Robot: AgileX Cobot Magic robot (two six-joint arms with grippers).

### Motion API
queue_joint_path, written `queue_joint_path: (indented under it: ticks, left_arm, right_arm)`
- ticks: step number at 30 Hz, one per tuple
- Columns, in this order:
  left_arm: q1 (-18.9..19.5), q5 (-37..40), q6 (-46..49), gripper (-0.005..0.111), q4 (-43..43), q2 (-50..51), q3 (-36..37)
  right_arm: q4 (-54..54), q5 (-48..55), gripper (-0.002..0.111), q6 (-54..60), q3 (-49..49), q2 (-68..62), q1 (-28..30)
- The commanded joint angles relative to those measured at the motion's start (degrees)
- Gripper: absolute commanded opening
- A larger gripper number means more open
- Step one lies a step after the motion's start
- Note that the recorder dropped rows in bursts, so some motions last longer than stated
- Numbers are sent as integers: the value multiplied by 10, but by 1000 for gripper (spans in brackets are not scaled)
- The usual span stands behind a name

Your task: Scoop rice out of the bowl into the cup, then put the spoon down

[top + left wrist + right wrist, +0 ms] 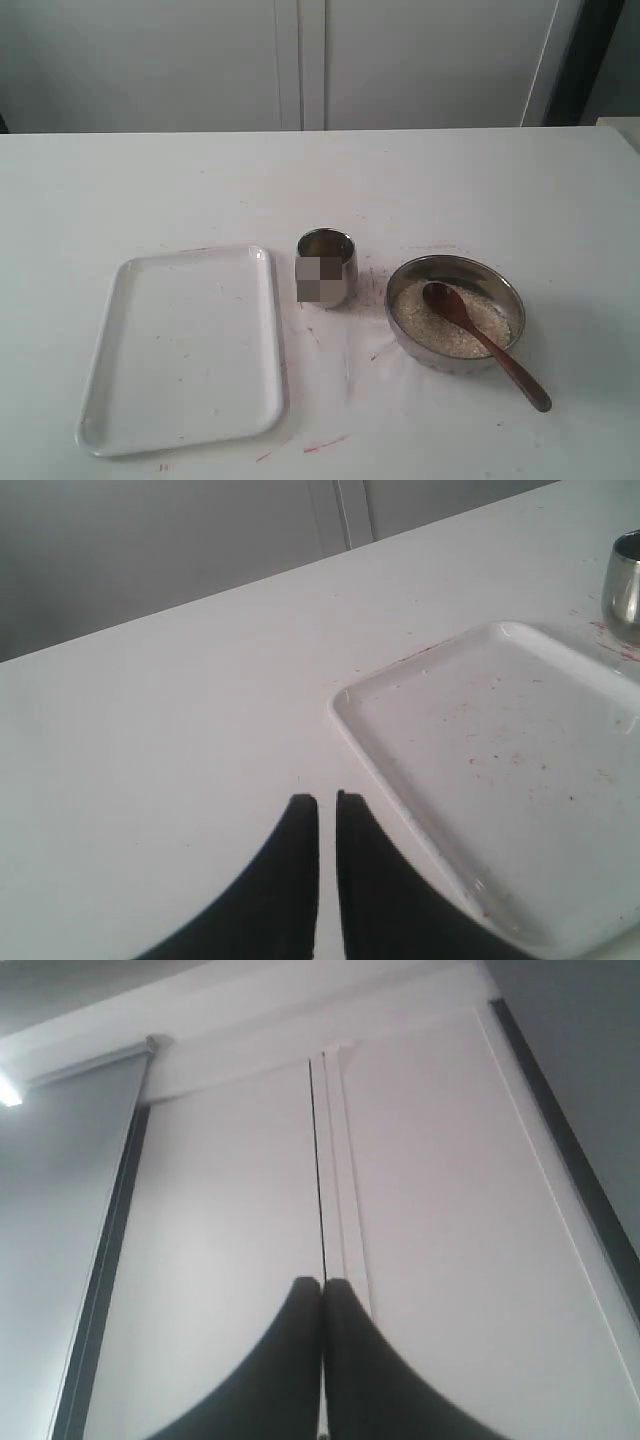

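Exterior view: no scooping is begun. The spoon (pixel 480 340) lies with its head on the rice (pixel 425 320) in the bowl (pixel 391 300), handle leaned out over the rim. The cup (pixel 326 268) stands just beside the bowl, between it and a tray (pixel 180 350). Neither arm is seen there.

In the wrist views, the right hand (pixel 321 1282) is clenched on nothing and aimed at a wall. The left hand (pixel 327 798), its fingers almost together and empty, hangs over the desk (pixel 150 190) beside the tray.

Next, the right hand would have to be opened and lowered to the spoon's handle.
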State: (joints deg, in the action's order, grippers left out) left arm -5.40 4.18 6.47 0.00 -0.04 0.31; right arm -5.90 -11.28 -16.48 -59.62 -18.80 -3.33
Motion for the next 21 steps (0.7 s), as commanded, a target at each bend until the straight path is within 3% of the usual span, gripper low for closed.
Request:
queue_joint_path:
  ticks: [1, 12, 21]
  left_arm:
    - [1, 2, 0, 14, 0, 0, -3]
    - [1, 2, 0, 14, 0, 0, -3]
    - [1, 2, 0, 14, 0, 0, -3]
  right_arm:
    - [-4, 76, 0, -4, -26, -33, -3]
    - [7, 279, 0, 13, -53, -126, -45]
    - [166, 468, 0, 240, -72, -220, -82]
